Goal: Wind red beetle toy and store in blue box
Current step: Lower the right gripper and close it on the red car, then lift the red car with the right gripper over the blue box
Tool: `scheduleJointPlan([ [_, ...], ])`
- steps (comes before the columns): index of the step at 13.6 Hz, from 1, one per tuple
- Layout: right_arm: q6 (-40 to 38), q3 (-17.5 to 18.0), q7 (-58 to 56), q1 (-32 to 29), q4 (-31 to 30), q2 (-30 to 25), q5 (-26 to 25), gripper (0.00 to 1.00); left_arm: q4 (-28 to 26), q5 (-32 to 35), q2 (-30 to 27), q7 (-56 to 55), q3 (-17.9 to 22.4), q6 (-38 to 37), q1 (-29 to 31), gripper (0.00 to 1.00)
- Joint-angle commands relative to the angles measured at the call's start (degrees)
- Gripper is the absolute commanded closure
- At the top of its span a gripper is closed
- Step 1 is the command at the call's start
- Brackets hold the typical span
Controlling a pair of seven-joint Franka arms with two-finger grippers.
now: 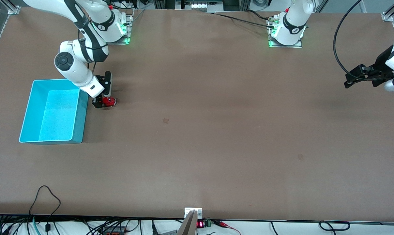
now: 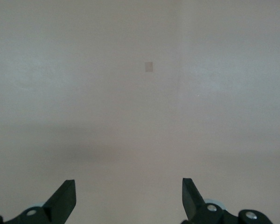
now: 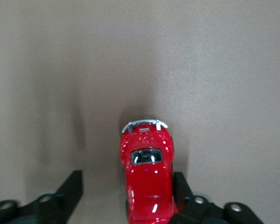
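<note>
The table point(image 1: 216, 130) is a broad, flat, matte brown surface. The blue box point(image 1: 78, 120), a rectangular turquoise plastic bin with tall plain walls, a finely speckled floor and no lid, stands just beside the right gripper point(image 1: 103, 101), toward the right arm's end of the table, and holds nothing. The left gripper point(image 1: 353, 80) hangs over the table's edge at the left arm's end, well apart from the work; its jaws stand wide apart with nothing between them, and this arm waits. The right gripper is down at table level, with its black fingers point(image 3: 72, 186) straddling the red beetle toy point(image 3: 148, 179). In the right wrist view one finger touches the flank of the toy, while the other stands apart from it with a gap, so the jaws are not yet clamped on it. The toy is a tiny rounded car body in glossy red, with silvery bumper trim and a dark window, resting on the table between the jaws. Judged progress: the task is at an early stage. The grasp is being set up; winding appears not yet done, and storing in the box remains.
</note>
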Motion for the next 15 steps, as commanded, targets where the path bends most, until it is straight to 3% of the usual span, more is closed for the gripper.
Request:
scheduleJointPlan([
  [1,0.7,0.9,-0.9,-1.3,0.4,0.6,-0.8,0.41,0.4,-0.6,-0.3,-0.2,-0.4,-0.3,0.2,0.0],
  [3,0.6,0.9,-1.0,-1.3,0.8,0.6,-0.9,0.84,0.2,-0.4,0.1,-0.2,-0.5,-0.2,0.0,0.0],
  [4,0.6,0.9,-0.9,-1.3,1.2,0.6,-0.9,0.99,0.0,-0.4,0.2,-0.3,-0.5,-0.2,-0.4,0.0],
  [9,-0.8,1.0,3.6,-1.2,4.2,-1.4,-0.7,1.0,0.3,-0.5,-0.7,-0.3,-2.5,-0.8,0.1,0.0],
  [15,-18.9,1.0,17.5,-1.0,16.6,-4.7,0.0,1.0,0.7,-0.6,-0.8,-0.3,-2.9,-0.9,0.2,0.0],
])
